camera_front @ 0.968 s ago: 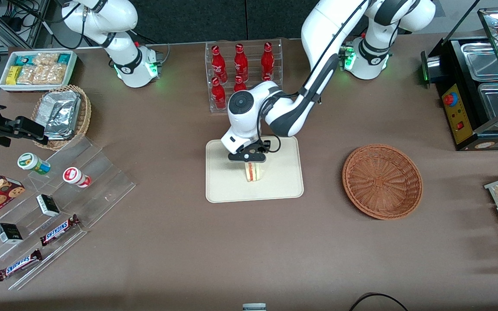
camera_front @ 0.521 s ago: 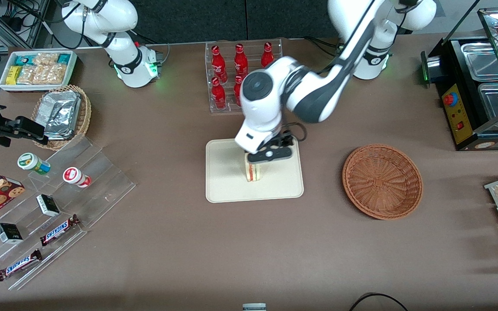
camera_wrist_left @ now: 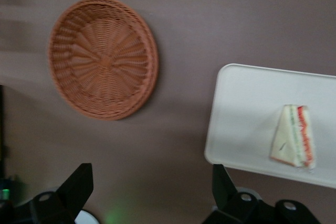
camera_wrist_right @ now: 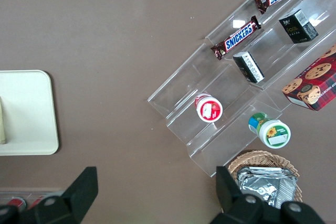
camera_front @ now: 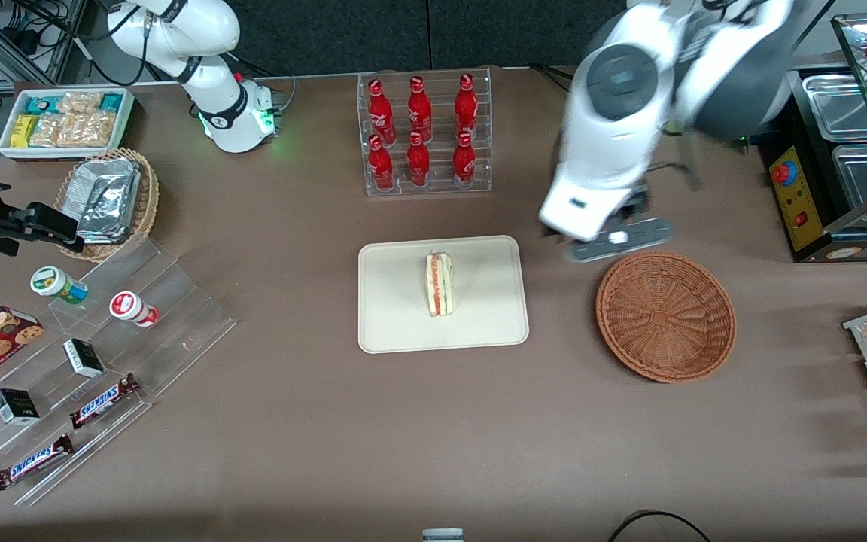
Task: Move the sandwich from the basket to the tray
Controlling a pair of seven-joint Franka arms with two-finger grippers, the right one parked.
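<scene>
On the desk [camera_front: 313, 421] I count one tray [camera_front: 396, 316], and one sandwich [camera_front: 439, 284] lies near its middle, cut edge with the red and green stripes up. I see one reddish-brown basket [camera_front: 665, 316] well apart from the tray, toward the working arm's end, with nothing in it. My gripper [camera_front: 618, 239] hangs in the air above the desk, just past the basket's rim on the side farther from the front camera; its two fingers [camera_wrist_left: 79, 184] are spread wide and carry nothing. Six red bottles [camera_front: 418, 120] stand in one clear rack, farther from the front camera than the tray. Two Snickers bars [camera_front: 102, 400] lie on one clear stepped stand.
</scene>
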